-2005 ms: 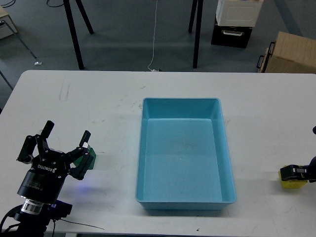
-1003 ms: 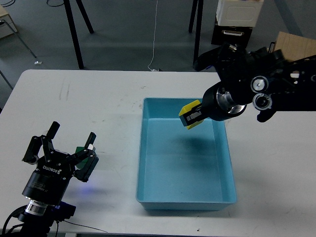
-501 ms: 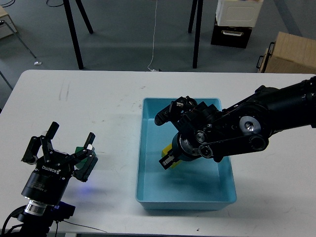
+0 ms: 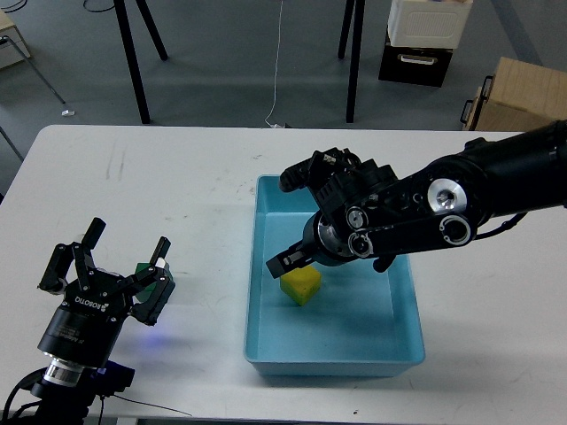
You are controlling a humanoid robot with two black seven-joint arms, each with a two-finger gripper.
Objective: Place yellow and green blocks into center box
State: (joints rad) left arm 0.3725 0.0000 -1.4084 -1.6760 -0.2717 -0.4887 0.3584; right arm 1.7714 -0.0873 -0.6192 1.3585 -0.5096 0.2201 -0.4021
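The yellow block (image 4: 301, 285) lies on the floor of the blue center box (image 4: 407, 266), left of its middle. My right gripper (image 4: 287, 258) hovers just above the block's left side, open and apart from it. The green block (image 4: 143, 270) sits on the white table at the left and is mostly hidden. My left gripper (image 4: 124, 255) is open in front of it, and its right finger (image 4: 160, 251) covers the block's edge.
The white table (image 4: 177, 177) stretches behind and to the right of the box. My right arm (image 4: 461, 204) crosses over the box's far right part. Black stand legs (image 4: 133, 62), a cardboard box (image 4: 523, 97) and a cabinet (image 4: 425, 35) stand on the floor beyond the table.
My right gripper carried the yellow block from the table's right edge into the box, let it go on the floor and has lifted slightly. The left gripper has barely moved.
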